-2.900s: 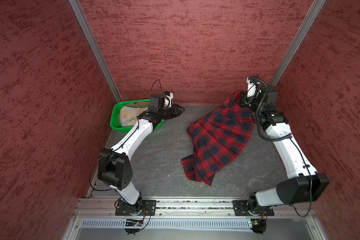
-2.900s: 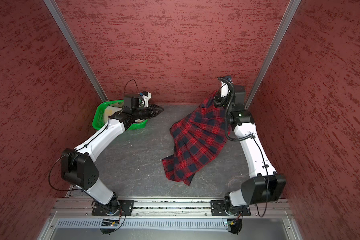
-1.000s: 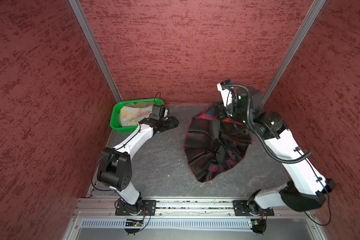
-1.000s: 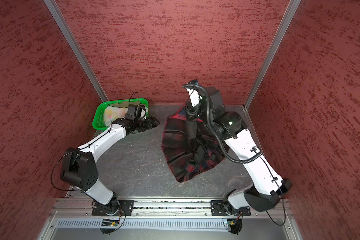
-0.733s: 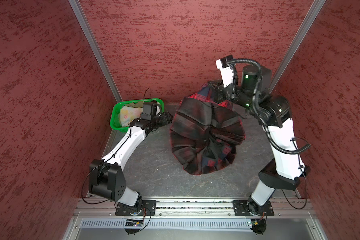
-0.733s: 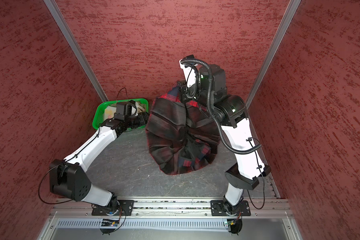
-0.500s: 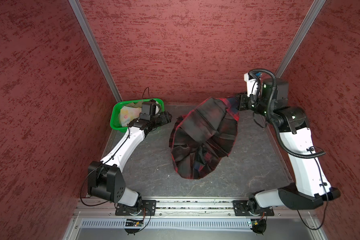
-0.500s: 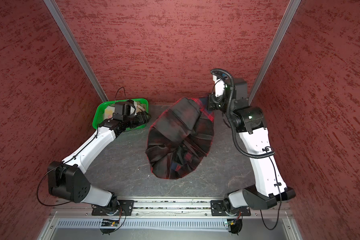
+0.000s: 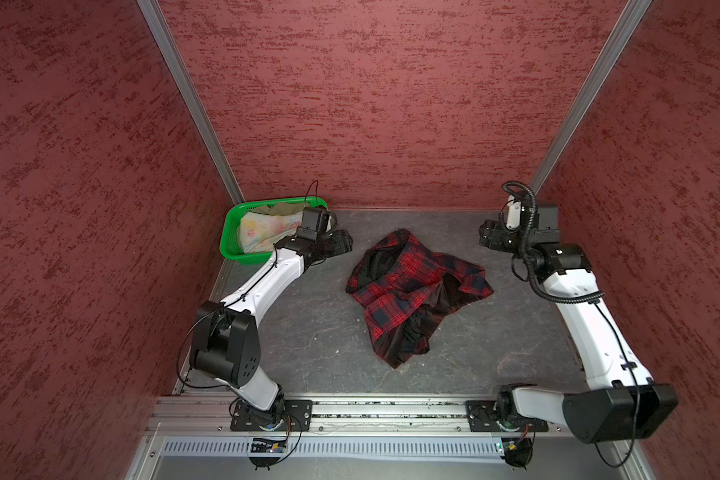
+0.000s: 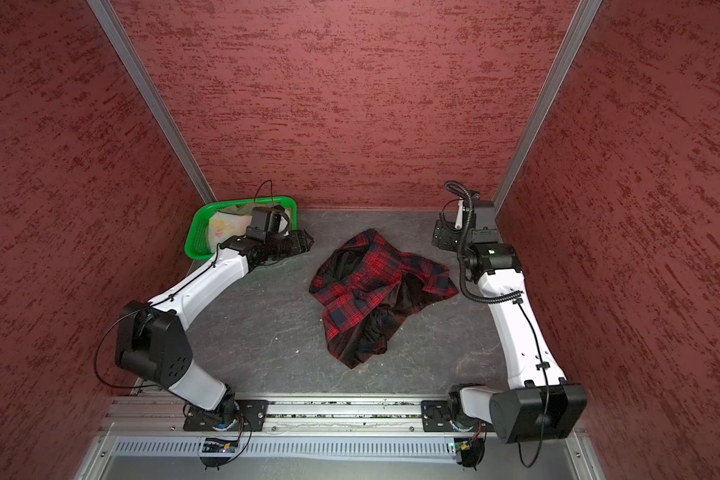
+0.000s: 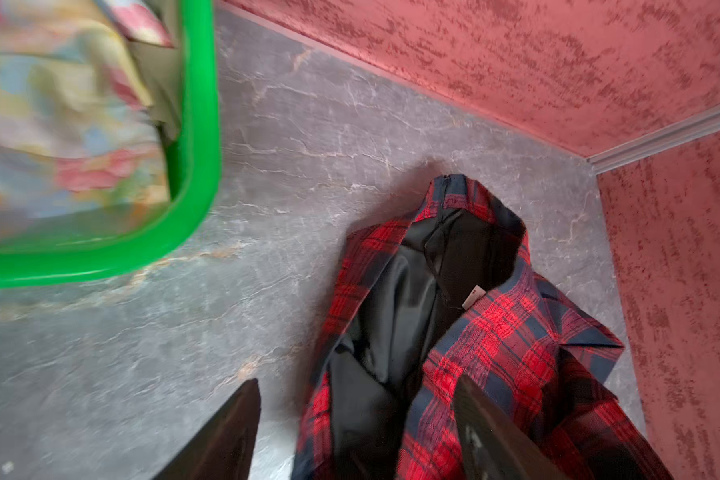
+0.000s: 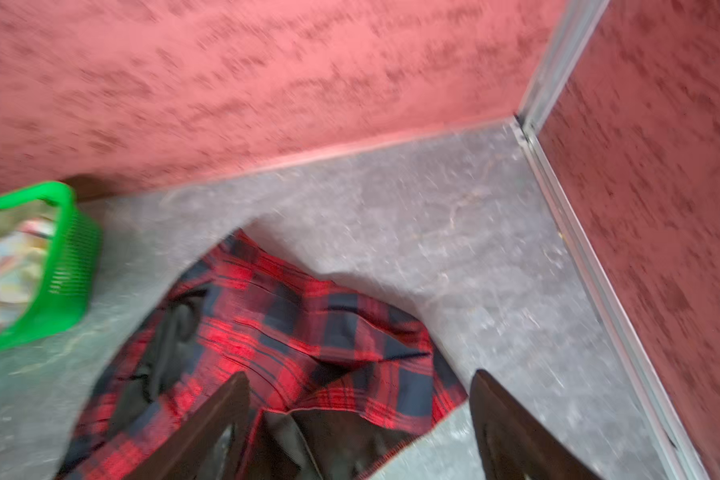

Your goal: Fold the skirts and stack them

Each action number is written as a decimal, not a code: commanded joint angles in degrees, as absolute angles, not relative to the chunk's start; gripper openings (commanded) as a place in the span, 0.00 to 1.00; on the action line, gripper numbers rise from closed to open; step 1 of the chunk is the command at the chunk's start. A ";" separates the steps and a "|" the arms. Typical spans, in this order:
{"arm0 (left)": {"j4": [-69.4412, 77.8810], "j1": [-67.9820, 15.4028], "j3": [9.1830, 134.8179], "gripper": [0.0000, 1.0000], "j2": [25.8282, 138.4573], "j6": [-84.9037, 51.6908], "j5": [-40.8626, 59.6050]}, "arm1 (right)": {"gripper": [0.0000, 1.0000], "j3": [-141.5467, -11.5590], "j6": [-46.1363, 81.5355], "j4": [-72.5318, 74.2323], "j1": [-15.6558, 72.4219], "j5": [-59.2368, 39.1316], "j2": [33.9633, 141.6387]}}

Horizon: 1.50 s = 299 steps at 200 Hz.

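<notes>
The plaid skirt (image 9: 412, 286) lies crumpled mid-table, lining showing, so it likely needs spreading before folding. The left gripper (image 9: 347, 245), beside the far-left green basket (image 9: 225, 245) containing the floral skirt (image 9: 258, 232) and olive skirt (image 9: 285, 206), and the right gripper (image 9: 484, 239), far right, gape empty, clear of the cloth

Right wrist view blurred all over. Basket (image 11: 196, 124) beside my left gripper (image 11: 356, 380) cut off at frame edge; khaki skirt (image 11: 159, 83) mostly buried under floral skirt (image 11: 59, 104).

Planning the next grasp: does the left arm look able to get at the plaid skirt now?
Probably yes: the left arm ends right beside the plaid skirt, jaws open, and nothing stands between them.
</notes>
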State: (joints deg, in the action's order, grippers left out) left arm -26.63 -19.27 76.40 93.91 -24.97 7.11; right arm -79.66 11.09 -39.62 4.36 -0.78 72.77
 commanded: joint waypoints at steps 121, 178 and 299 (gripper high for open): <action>-13.57 -27.94 97.83 0.76 122.20 -20.71 25.24 | 0.83 -58.18 20.99 -19.64 11.94 -9.83 71.72; -10.75 -31.01 104.48 0.78 131.43 -20.39 32.10 | 0.83 -57.88 19.37 -20.73 9.47 -10.48 69.84; -15.87 -31.87 110.27 0.00 120.94 -21.89 29.18 | 0.81 -50.17 20.49 -24.15 9.10 -15.53 66.13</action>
